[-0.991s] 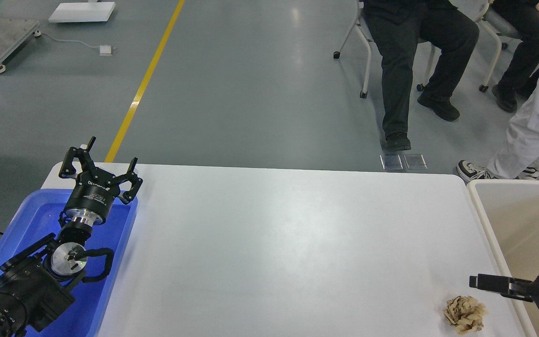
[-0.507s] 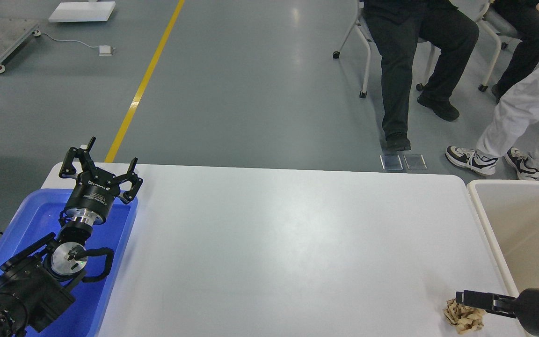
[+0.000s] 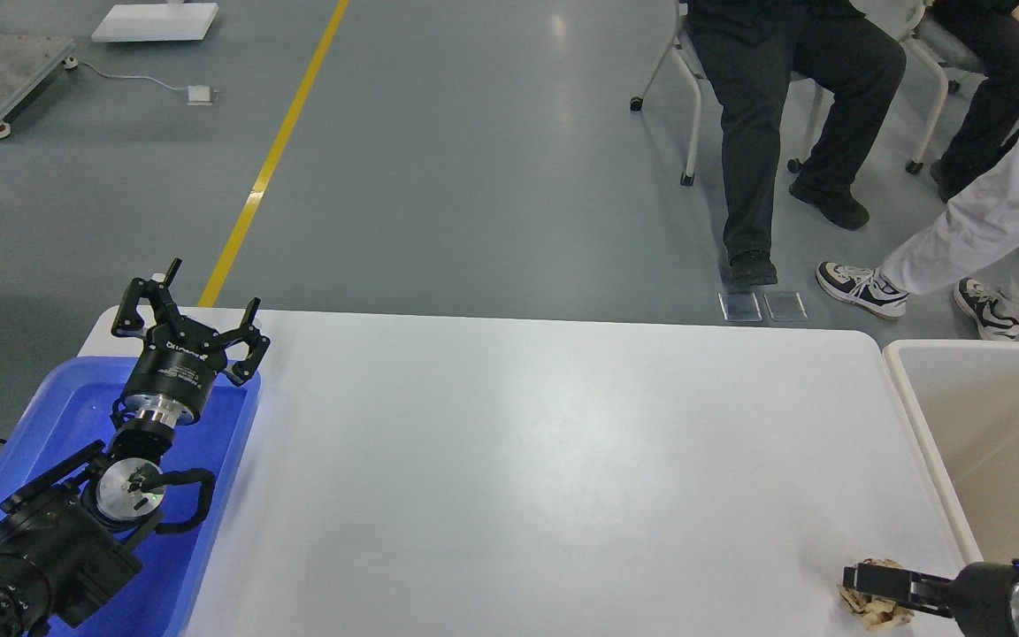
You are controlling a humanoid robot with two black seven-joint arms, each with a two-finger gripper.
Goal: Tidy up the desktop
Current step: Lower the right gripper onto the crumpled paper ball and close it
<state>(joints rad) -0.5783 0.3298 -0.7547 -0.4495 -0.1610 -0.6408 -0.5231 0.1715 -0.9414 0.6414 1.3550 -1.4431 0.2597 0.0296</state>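
One white desk fills much of the view's lower half, between a blue tray at its left edge and a beige bin at its right. Over the tray hangs the left gripper, fingers spread open. At the desk's near right corner, the right gripper lies across a crumpled paper wad; whether its fingers are open or closed cannot be told.
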